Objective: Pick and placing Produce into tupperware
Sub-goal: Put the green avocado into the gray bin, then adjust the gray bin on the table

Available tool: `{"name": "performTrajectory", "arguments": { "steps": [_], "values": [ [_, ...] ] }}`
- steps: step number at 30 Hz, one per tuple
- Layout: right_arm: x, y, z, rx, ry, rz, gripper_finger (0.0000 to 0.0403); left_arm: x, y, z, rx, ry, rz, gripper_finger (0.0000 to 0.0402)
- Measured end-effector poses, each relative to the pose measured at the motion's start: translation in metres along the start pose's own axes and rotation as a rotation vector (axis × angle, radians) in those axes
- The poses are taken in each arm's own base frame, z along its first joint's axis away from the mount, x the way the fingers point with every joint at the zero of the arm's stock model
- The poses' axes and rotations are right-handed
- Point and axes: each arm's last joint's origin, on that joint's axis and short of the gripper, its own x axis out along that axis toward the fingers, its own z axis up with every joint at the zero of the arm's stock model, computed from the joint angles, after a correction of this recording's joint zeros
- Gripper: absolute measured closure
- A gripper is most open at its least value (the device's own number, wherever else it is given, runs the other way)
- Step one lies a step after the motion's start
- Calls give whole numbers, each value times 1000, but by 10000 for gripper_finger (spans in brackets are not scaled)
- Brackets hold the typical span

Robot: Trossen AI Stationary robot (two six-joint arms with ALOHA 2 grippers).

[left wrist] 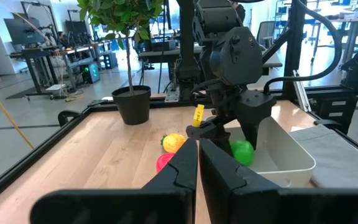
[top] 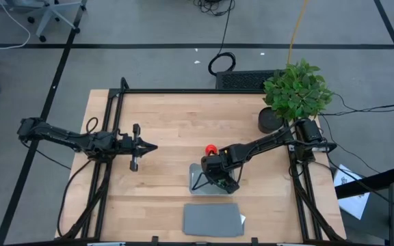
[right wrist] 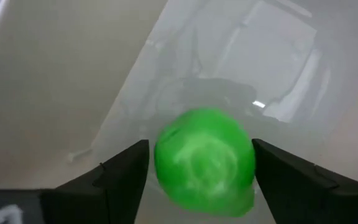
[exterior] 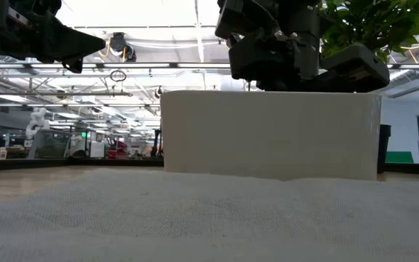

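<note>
My right gripper (right wrist: 197, 163) hangs inside the tupperware (left wrist: 291, 155), which sits near the middle of the table toward the near edge, just beyond a flat grey cloth (top: 213, 219). My fingers (right wrist: 120, 168) stand wide on either side of the green round piece (right wrist: 205, 160), with a sliver of gap showing on both flanks, so I judge I have no hold on it; it looks to be resting on or just above the container floor. The yellow piece (left wrist: 173, 142) and the red round piece (left wrist: 164, 162) lie on the bare wood just beyond the far side of the tupperware, close together. My left gripper (left wrist: 197, 163) waits over the left half of the table, fingers pressed together on nothing. These pieces look like light, hollow plastic with a smooth skin, so I expect them to roll and squirt out of a pinch that lands off-centre; the red one I would take across its widest middle, square on, with gentle pressure. The yellow one looks less regular, so I would span its shorter width near the bulge rather than the tip. The potted plant (top: 297, 92) at the far right stays out of it.
</note>
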Motion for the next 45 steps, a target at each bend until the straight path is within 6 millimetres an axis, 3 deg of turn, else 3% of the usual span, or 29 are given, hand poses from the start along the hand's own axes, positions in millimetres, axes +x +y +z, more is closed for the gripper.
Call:
{"name": "performTrajectory", "arguments": {
  "steps": [11,18,23,29,39,45],
  "values": [
    [-7,2,0,15,2,-24,99,0,0,0,0,0,0,380],
    [-37,9,4,2,-85,-58,99,0,0,0,0,0,0,380],
    [-63,11,4,-13,-126,-194,110,0,0,0,0,0,0,380],
    [-80,12,5,-28,-173,-265,176,0,0,0,1,2,0,380],
    [-71,5,-5,-67,-131,-270,388,0,0,0,1,4,0,380],
    [-58,-5,-19,-13,-115,-296,397,0,0,-1,2,9,-1,380]
  ]
}}
